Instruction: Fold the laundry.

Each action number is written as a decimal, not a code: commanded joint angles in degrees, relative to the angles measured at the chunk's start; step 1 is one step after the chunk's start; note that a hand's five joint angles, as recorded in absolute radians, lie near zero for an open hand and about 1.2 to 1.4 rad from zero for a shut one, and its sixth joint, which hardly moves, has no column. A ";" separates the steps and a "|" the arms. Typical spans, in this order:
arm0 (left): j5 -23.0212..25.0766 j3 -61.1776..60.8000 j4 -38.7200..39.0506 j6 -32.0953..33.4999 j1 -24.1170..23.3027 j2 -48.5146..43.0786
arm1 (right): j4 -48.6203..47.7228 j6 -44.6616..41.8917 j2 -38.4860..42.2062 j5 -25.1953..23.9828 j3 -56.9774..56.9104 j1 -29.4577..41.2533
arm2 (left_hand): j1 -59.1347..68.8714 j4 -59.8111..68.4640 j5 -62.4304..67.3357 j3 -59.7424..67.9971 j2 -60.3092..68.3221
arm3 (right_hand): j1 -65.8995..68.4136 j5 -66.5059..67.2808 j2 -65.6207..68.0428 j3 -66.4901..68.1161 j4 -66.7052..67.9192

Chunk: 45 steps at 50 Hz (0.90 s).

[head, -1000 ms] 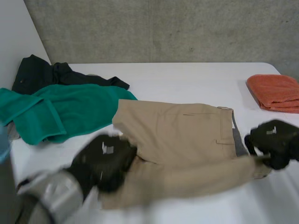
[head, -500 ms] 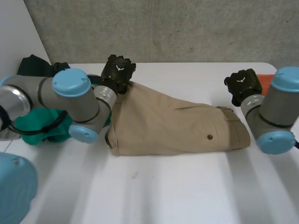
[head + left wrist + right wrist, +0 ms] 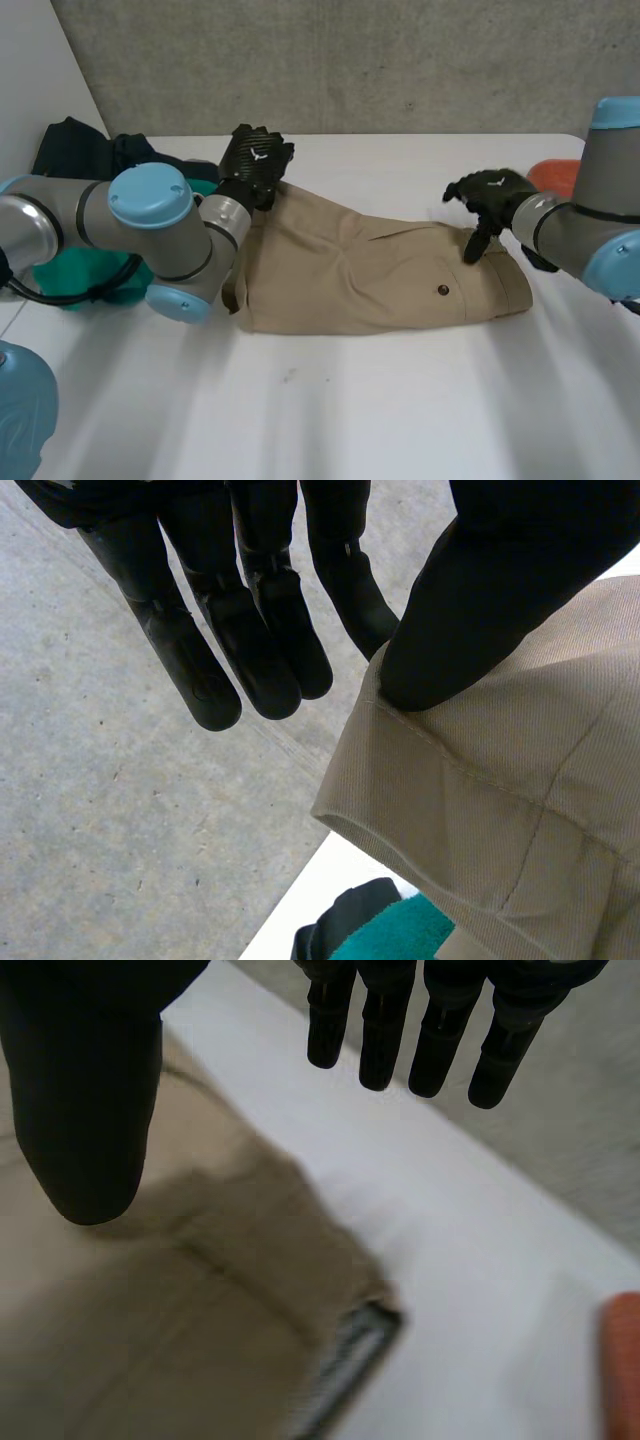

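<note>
1. Shows the trousers [image 3: 370, 275] doubled over on the tabletop [image 3: 400, 400] at the centre of the frame, with the waistband end at right and the hem end at upper left. Looks like one fold made, the edges laid together so the next fold can go on top.
2. Sets the left robot hand [image 3: 255, 160] at the far hem corner, probably to square that corner up. Pinches the hem between the thumb and the nearest finger, with the other fingers off the cloth.
3. Reaches in with the left arm [image 3: 150, 230] from the lower left, elbow bent at left of centre, wrist aimed at the back of the frame.
4. Poses the right robot hand [image 3: 492, 195] over the waistband end at right of centre, seemingly to flatten it. Spreads the fingers straight and wide of the thumb, clamped on nothing; cannot tell whether a fingertip touches the cloth.
5. Enters with the right arm [image 3: 600, 240] from the right edge, palm turned down.
6. Has a teal cloth [image 3: 70, 278] and a black garment [image 3: 70, 140] at upper left beside the hem end, and an orange towel [image 3: 552, 176] at the right edge, apart from the trousers. Suggests two pieces waiting and one finished.
</note>
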 commanded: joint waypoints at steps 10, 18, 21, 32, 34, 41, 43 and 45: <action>0.27 3.39 0.60 0.00 0.15 -2.59 | -10.67 1.88 8.20 4.79 -4.93 0.88 | 13.25 11.18 13.56 11.63 11.36 | 58.80 60.93 58.41 59.07 59.67; 0.27 9.98 3.58 -0.09 0.85 -7.59 | -25.62 2.94 5.56 7.43 0.35 0.88 | 13.25 11.18 13.56 11.63 11.36 | 58.80 60.93 58.41 59.07 59.67; 0.18 12.78 5.08 -0.09 1.11 -10.23 | -26.60 2.68 6.96 7.43 0.88 0.97 | 13.25 11.18 13.56 11.63 11.36 | 58.80 60.93 58.41 59.07 59.67; 3.43 15.61 5.43 -0.09 1.29 -14.90 | -24.85 2.68 8.81 6.91 0.26 0.97 | 13.25 11.18 13.56 11.63 11.36 | 4.39 6.52 3.99 4.65 5.25; 3.70 15.00 5.43 -0.09 1.29 -14.64 | -22.48 2.94 8.55 6.64 -0.61 0.97 | 13.25 11.18 13.56 11.63 11.36 | 4.36 6.49 3.97 4.63 5.23; 3.43 14.38 5.35 -0.09 1.64 -14.19 | -9.03 3.20 12.58 1.72 -8.08 0.88 | 13.25 11.18 13.56 11.63 11.36 | 8.74 10.86 8.34 9.00 9.60; 3.52 14.38 5.35 -0.09 1.64 -14.02 | -7.36 3.29 14.77 1.72 -10.27 0.88 | 13.25 11.18 13.56 11.63 11.36 | 13.08 15.20 12.68 13.34 13.94; 3.52 14.47 5.35 -0.18 1.73 -13.49 | -7.35 3.38 15.92 2.42 -11.42 0.88 | 13.25 11.18 13.56 11.63 11.36 | 16.96 19.08 16.56 17.22 17.82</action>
